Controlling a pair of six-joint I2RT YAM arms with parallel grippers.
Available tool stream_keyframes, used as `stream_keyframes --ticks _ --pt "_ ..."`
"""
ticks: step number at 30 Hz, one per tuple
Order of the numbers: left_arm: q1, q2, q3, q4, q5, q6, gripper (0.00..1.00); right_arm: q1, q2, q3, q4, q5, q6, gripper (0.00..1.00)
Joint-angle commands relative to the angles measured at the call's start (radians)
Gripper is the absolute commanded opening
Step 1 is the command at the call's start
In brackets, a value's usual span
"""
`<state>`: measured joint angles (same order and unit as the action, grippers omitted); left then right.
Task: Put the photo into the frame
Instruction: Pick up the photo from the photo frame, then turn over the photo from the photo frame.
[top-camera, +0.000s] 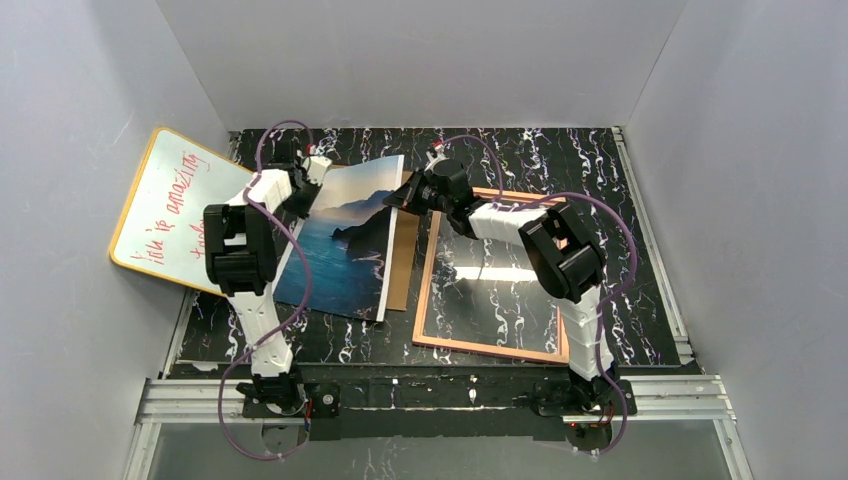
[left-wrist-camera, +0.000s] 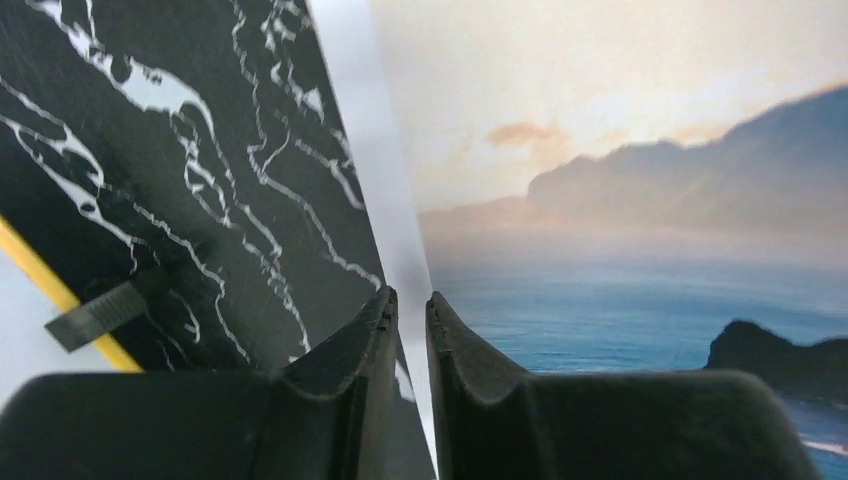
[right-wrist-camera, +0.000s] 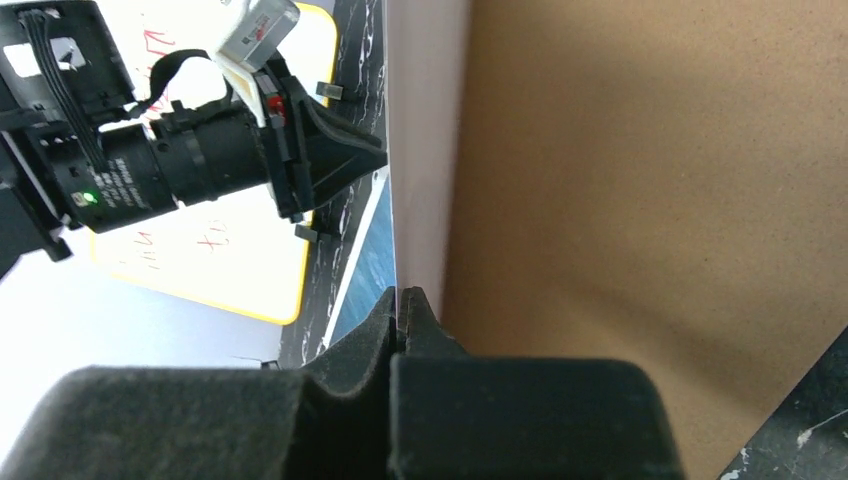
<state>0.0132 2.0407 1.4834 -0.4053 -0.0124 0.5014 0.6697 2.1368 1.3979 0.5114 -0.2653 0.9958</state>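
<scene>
Photo (top-camera: 345, 250) is held on its right edge by my right gripper alone. My left gripper (left-wrist-camera: 411, 300) is slightly open over the white margin on the left edge, with no finger behind the sheet. My right gripper (right-wrist-camera: 400, 297) is pinched tight on the far part of the right edge, and from its wrist camera I see the sheet almost edge-on, running away from the fingertips.

From above, the right side looks raised while the left side stays low. The print faces up, sky at the far end and sea at the near end.

Under the photo's right side lies a brown board (right-wrist-camera: 650, 200), a strip of it showing past the print.

Just to the right of that strip the frame (top-camera: 490, 350) lies flat on the table beneath my right arm, with the marbled top showing through its opening. Photo and frame are apart.

On the far left a whiteboard (top-camera: 165, 205) with red writing sits tilted by the wall.
</scene>
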Motion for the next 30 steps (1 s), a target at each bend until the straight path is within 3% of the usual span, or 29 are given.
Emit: stream_keyframes --ticks 1,5,10,14,17,19,23,25,30 --pt "0.037 -0.043 0.097 -0.227 0.092 -0.010 0.18 0.004 -0.074 0.099 -0.049 -0.039 -0.115 0.01" --pt "0.039 -0.100 0.147 -0.315 0.137 -0.006 0.25 -0.022 -0.214 0.115 -0.202 -0.038 -0.197 0.01" --pt "0.038 -0.163 0.152 -0.401 0.178 0.002 0.30 -0.138 -0.473 0.109 -0.574 -0.034 -0.273 0.01" --pt "0.039 -0.220 0.122 -0.435 0.220 0.010 0.38 -0.190 -0.703 0.180 -0.954 0.220 -0.440 0.01" --pt "0.038 -0.261 0.094 -0.438 0.233 0.023 0.41 -0.191 -0.856 0.266 -1.158 0.510 -0.468 0.01" --pt "0.039 -0.285 0.075 -0.436 0.242 0.029 0.43 -0.190 -0.912 0.375 -1.288 0.601 -0.510 0.01" --pt "0.039 -0.312 0.056 -0.435 0.254 0.025 0.45 -0.191 -0.842 0.678 -1.532 0.705 -0.553 0.01" --pt "0.038 -0.317 0.054 -0.439 0.251 0.022 0.45 -0.190 -0.758 0.806 -1.620 0.677 -0.557 0.01" --pt "0.039 -0.339 0.034 -0.433 0.198 0.026 0.47 -0.158 -0.513 0.897 -1.821 0.649 -0.481 0.01"
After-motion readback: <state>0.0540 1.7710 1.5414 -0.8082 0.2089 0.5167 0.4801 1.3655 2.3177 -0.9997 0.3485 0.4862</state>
